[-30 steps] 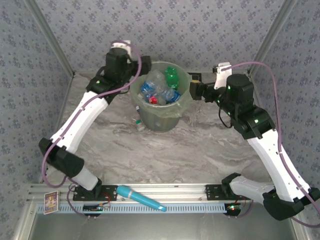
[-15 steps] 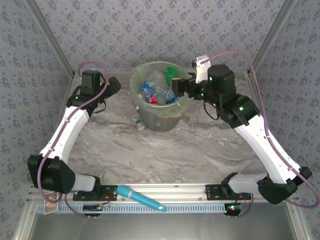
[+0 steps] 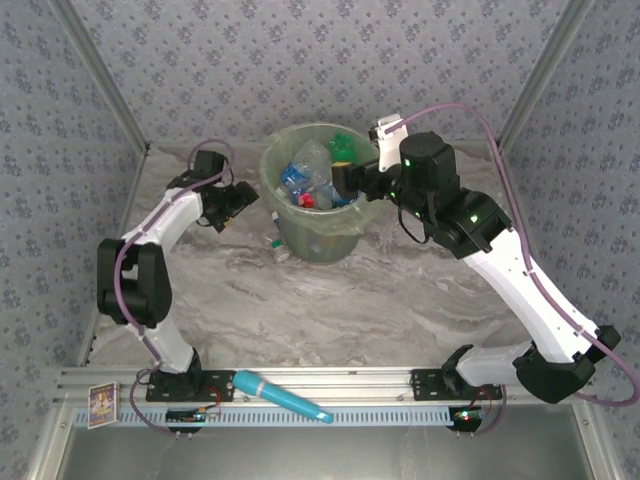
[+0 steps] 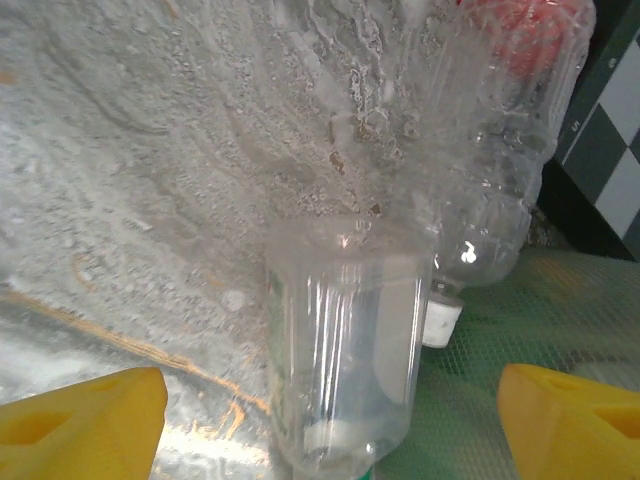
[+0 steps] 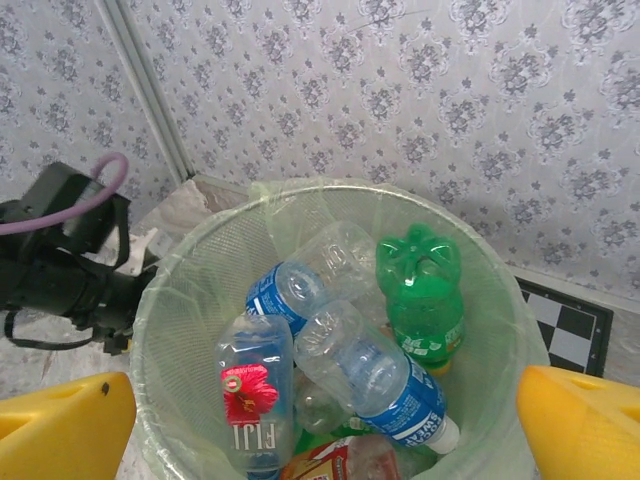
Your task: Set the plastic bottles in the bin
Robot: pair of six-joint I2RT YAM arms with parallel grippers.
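Note:
The pale-green bin (image 3: 352, 218) stands at the table's back centre, lined with a thin bag. Inside it lie several plastic bottles: a green one (image 5: 420, 290), a blue-labelled clear one (image 5: 375, 375) and a red-flower-labelled one (image 5: 255, 395). My right gripper (image 3: 343, 180) hangs open over the bin's right rim (image 5: 340, 190) with nothing between its yellow fingertips (image 5: 60, 425). My left gripper (image 3: 243, 197) is low at the bin's left side, open, with a clear bottle (image 4: 345, 350) lying between its fingers (image 4: 80, 420) and gaps on both sides. A second clear bottle (image 4: 490, 200) lies behind it against the bin wall (image 4: 560, 310).
A teal stick (image 3: 280, 395) lies on the metal rail at the near edge, and a small card (image 3: 100, 405) sits at the rail's left end. Patterned walls close in the back and both sides. Bare marble tabletop (image 3: 330, 300) stretches in front of the bin.
My left gripper has swung away from the bin's rim and come down beside the bin's left base, its jaws narrowing a little. My right gripper has moved left over the bin.

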